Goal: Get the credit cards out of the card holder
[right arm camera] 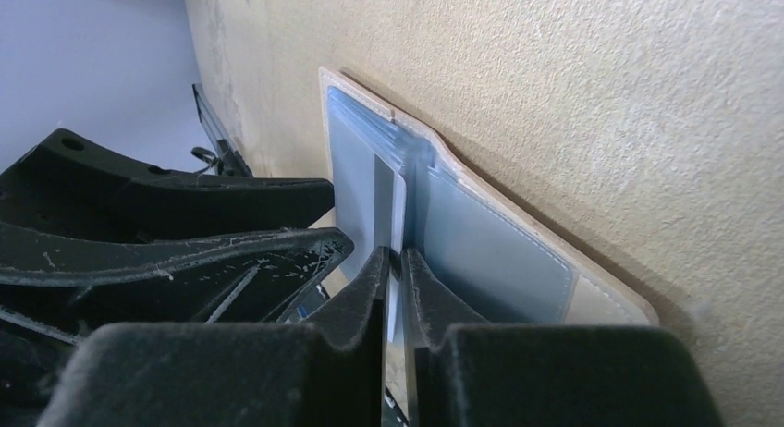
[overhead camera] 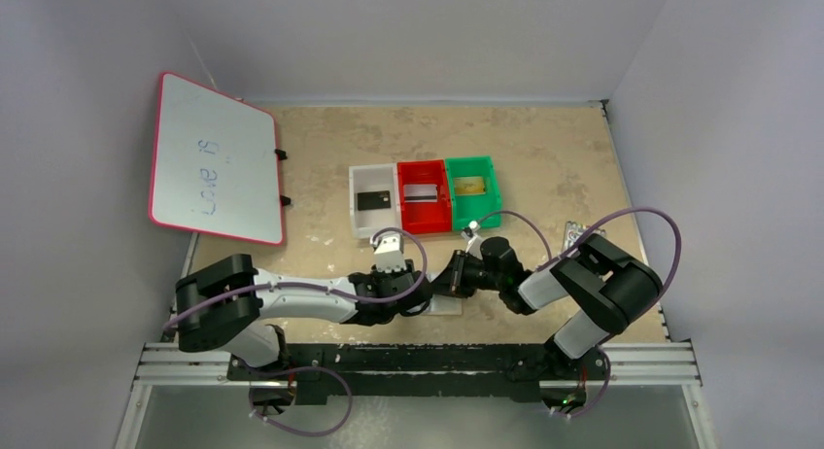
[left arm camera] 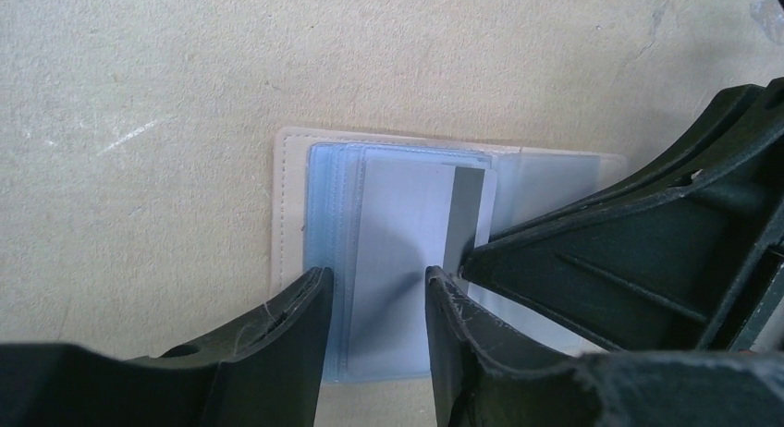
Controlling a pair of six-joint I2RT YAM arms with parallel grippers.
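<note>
pale grey plastic card with a dark stripe [left arm camera: 407, 233] lies in the open blue-grey, tan-bordered card holder [left arm camera: 291, 214] | right gripper [right arm camera: 393, 261] clenched, apparently on its striped edge | left gripper [left arm camera: 376, 279] released, straddling it | we'd pin the holder, then pull flat

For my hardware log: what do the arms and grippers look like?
White links and black joints on the left arm and right arm, with looping purplish-grey cables. The left gripper and right gripper have two matte black, tapered, scuffed fingers.
</note>
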